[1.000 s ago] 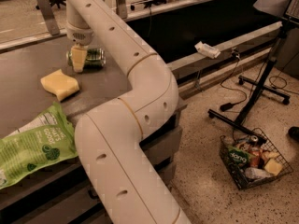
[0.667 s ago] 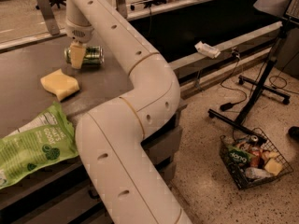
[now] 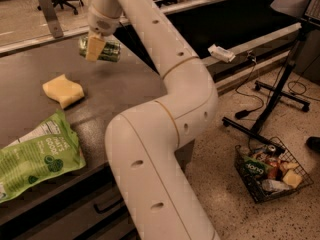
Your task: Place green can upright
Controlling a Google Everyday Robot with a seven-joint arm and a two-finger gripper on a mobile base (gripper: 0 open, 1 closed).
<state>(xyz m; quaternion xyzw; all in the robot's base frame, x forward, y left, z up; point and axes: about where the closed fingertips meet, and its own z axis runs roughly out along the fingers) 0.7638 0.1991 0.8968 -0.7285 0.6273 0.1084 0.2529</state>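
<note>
The gripper point(image 3: 95, 51) is clamped on the can point(image 3: 111, 52), which is sideways over the table's point(image 3: 125, 89) far side, maybe just off the surface. Sponge point(image 3: 63, 90) nearby.

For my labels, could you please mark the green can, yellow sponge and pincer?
Green metal drink can point(image 3: 111, 52), camera view: label.
Yellow foam sponge point(image 3: 62, 90), camera view: top face.
Pincer point(image 3: 97, 48), camera view: between fingers gripping the can.

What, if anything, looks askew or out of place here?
The green can is on its side, not upright, held in the gripper at the table's far side. Nothing looks spilled or damaged.
</note>
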